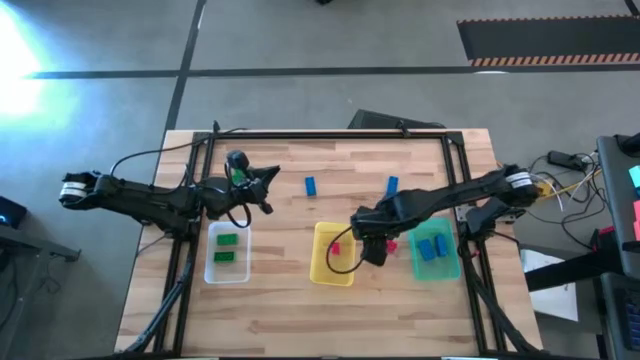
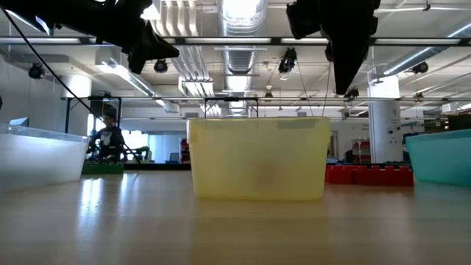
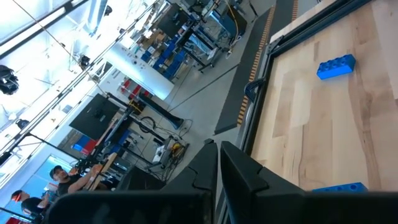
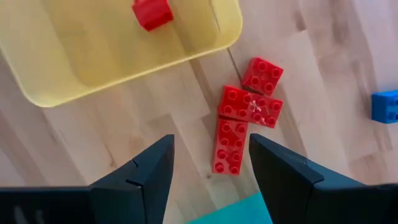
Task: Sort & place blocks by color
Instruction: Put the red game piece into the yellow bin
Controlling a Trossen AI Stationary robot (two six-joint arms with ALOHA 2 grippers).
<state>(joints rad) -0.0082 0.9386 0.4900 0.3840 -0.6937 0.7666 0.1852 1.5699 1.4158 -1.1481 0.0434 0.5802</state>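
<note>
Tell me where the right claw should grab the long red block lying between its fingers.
Grip the long red block across its two long sides, coming straight down. It lies flat, studs up, already lined up between the open right claw; the yellow tray stands clear of it.

Floor: I see grey concrete (image 1: pixel 300 40) with a striped mat (image 1: pixel 550 45).
Ceiling: I see exposed ducts (image 2: pixel 243 29) and strip lights.
Far back: I see shelving (image 3: pixel 168 43) and a seated person (image 2: pixel 109 138).

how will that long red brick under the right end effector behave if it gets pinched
The long red brick looks like rigid moulded plastic, so probably stiff and light. Lying flat, it shouldn't roll. It touches another long red brick, so the open right end effector may nudge that one.
</note>
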